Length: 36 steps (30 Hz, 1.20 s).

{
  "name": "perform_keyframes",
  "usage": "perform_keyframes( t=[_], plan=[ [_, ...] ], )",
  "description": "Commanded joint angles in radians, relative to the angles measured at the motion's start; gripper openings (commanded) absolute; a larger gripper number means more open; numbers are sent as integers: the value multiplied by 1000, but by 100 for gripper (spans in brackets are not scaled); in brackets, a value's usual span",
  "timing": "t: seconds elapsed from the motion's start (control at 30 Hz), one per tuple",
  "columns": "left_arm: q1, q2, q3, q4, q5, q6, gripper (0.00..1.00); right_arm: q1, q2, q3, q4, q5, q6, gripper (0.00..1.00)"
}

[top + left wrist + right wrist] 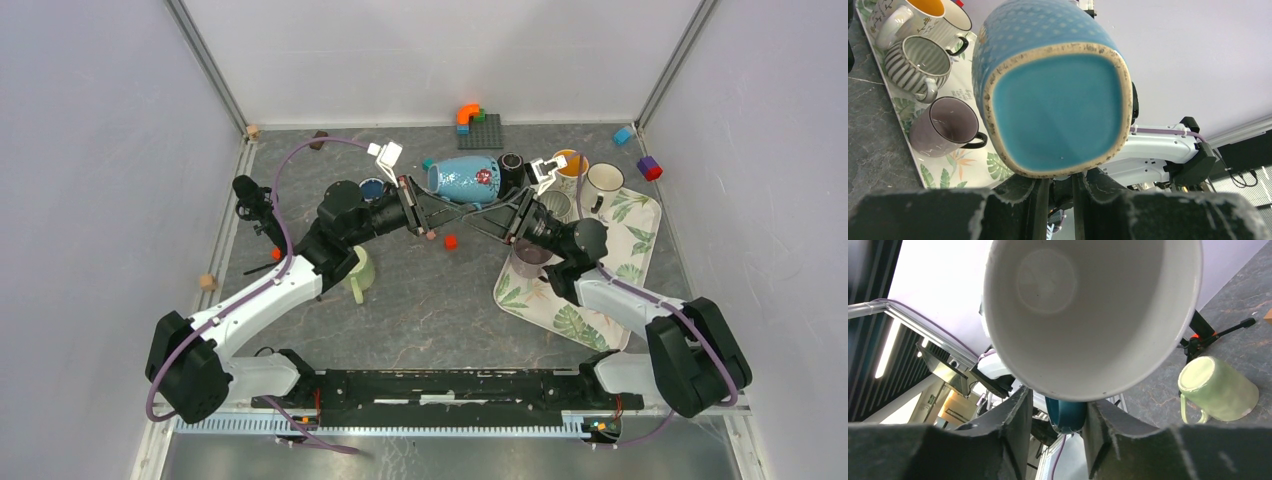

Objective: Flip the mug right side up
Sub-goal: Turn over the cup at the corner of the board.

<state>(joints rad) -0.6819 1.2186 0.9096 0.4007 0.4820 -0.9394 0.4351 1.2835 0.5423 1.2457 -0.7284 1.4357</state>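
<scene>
— Tool check first: your right tool [1057,401] is closing on the blue mug [465,178], with a jaw on either side of its handle [1064,417].

— And my left?

— Your left tool [1060,186] is at the mug, jaws drawn close together. I cannot tell whether they grip it or only steady it.

— Where is the mug, then?

— It is just off the far left corner of the tray [590,325], lying on its side between your two tools. The base faces the left tool and the mouth [1088,305] faces the right. It looks lifted off the counter [440,300], though I can't be sure.

— Why hold it like that?

— My reading is that the handle grip gives you a pivot. A roll of your right wrist can bring the mouth upward. On its side, it is roughly halfway between mouth-down and upright.

— Where do I set it?

— The tray carries a striped mug [918,62] and a purple mug [950,125], so you'd be working close to them there. The counter just left of the tray looks roomier. Watch the small red block [450,241] there, and the pale green mug [1215,387] standing upside down farther left of the tray.
</scene>
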Motion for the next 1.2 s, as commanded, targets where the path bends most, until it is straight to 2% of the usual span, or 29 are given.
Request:
perform_keyframes(
  t=[0.0, 0.3, 0.37, 0.47, 0.6, 0.87, 0.97, 1.17],
  plan=[
    [4, -16, 5, 121, 24, -4, 2, 9, 6, 48, 46, 8, -6, 38],
    [4, -22, 3, 114, 26, -6, 2, 12, -17, 50, -13, 10, -56, 1],
    [4, -20, 6, 113, 26, -8, 4, 12, -33, 57, -52, 16, -84, 0],
    [4, -19, 9, 114, 24, -10, 20, 13, -60, 70, -136, 30, -146, 0],
    [2, -25, 7, 115, 11, -9, 56, 12, -95, 93, -250, 47, -229, 0],
    [4, -40, 9, 64, -2, 35, 91, 12, -165, 131, -480, 112, -389, 0],
    [5, -50, 9, 13, -13, 63, 100, 13, -197, 175, -631, 162, -491, 0],
    [4, -65, 20, -112, -32, 127, 100, 13, -254, 256, -893, 314, -658, 0]
  ],
)
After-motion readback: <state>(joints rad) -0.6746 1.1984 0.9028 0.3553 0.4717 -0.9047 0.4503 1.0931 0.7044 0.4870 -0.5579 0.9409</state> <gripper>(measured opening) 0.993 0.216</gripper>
